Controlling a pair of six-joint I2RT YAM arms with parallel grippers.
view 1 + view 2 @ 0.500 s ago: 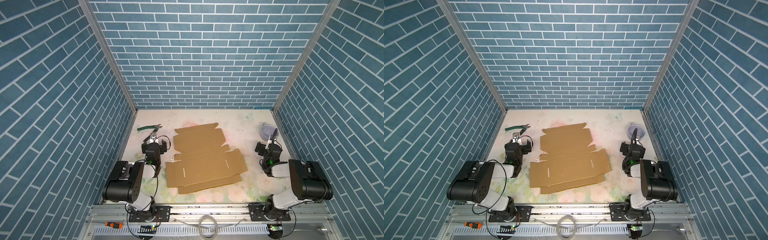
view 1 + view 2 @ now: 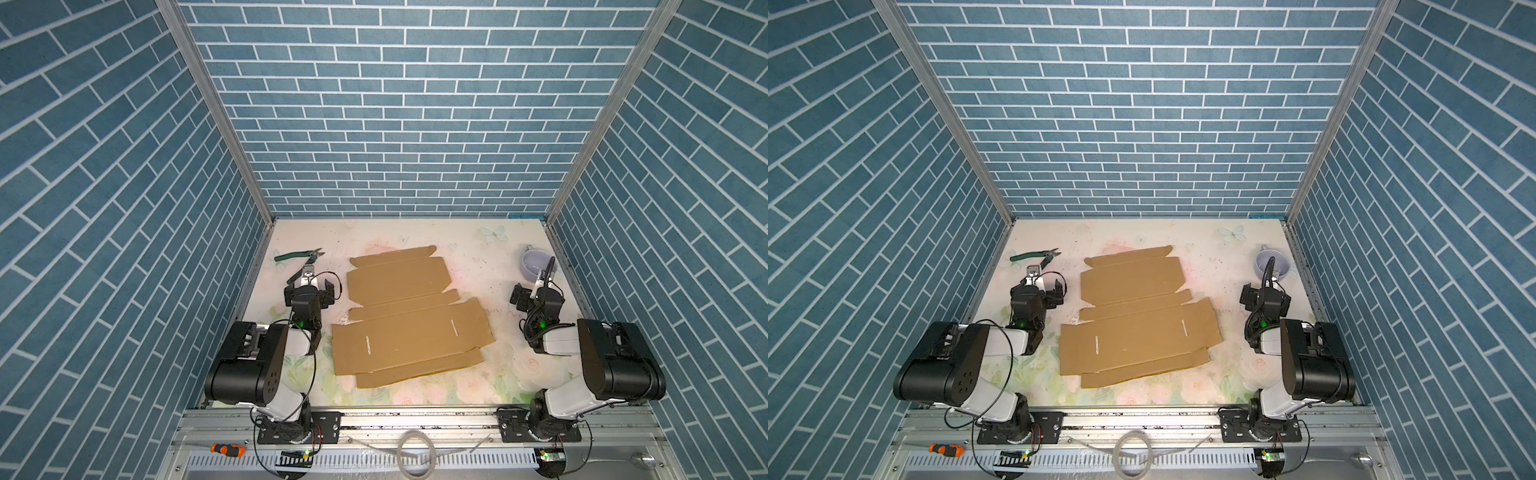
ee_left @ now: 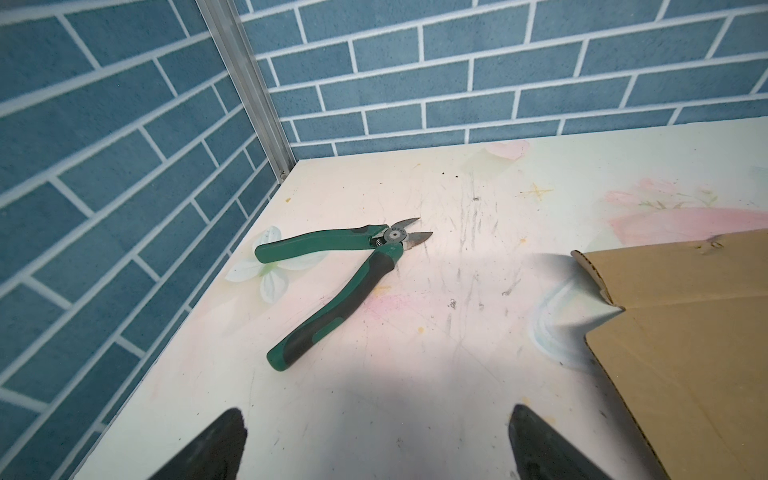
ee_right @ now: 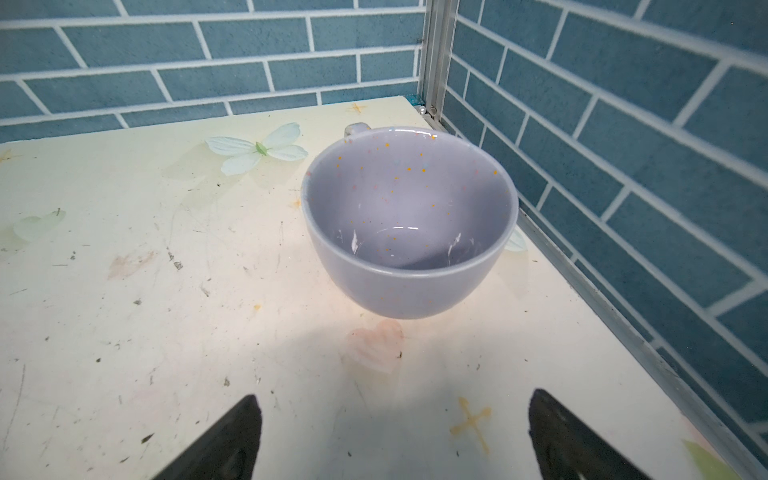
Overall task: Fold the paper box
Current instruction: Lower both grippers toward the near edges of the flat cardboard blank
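Unmoved, left gripper (image 3: 376, 415), right gripper (image 4: 394, 398) retracted, spread

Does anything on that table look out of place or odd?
Nothing is spilled or broken. The paper box lies flat, unfolded and slightly askew. Two things seem unrelated to it: green cutters by the left wall and an empty lilac cup by the right wall.

Robot lab test cell: brick-print panels (image 2: 395, 124) on aluminium posts (image 2: 218, 112) enclose a floral tabletop (image 2: 457, 245) ahead of the left gripper (image 3: 376, 409) and right gripper (image 4: 394, 395); arm bases (image 2: 291, 428) are bolted to a rail (image 2: 415, 417) behind them.
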